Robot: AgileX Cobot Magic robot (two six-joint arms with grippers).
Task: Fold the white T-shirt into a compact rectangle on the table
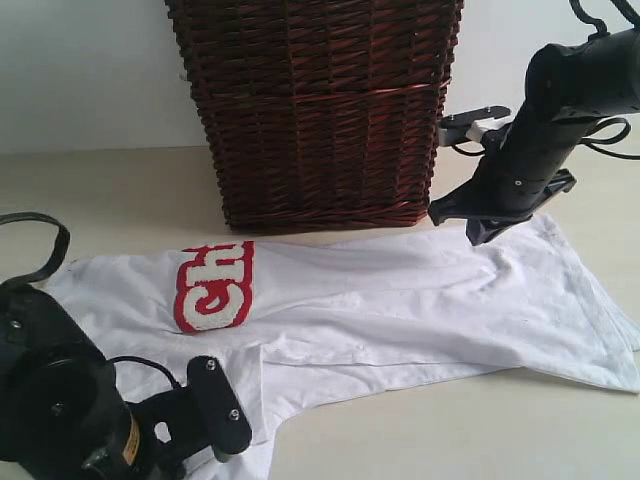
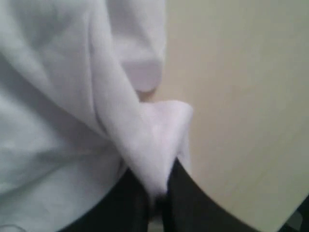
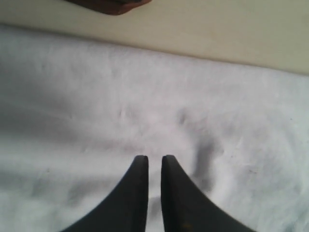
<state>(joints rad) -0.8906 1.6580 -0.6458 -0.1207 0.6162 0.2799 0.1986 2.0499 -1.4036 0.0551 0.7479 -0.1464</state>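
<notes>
Left gripper (image 2: 157, 188) pinches a fold of the white T-shirt (image 2: 58, 121) — right gripper (image 3: 154, 162) points down, fingers almost together.

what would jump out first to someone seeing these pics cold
The dark wicker basket looms at the back of the table, with the white T-shirt spread out in front of it, its red-edged lettering showing towards the left. At the near left, the left gripper pinches a fold of the shirt.

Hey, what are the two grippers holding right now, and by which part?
The left gripper pinches a bunched fold of the white T-shirt at its edge. The right gripper holds nothing.
</notes>
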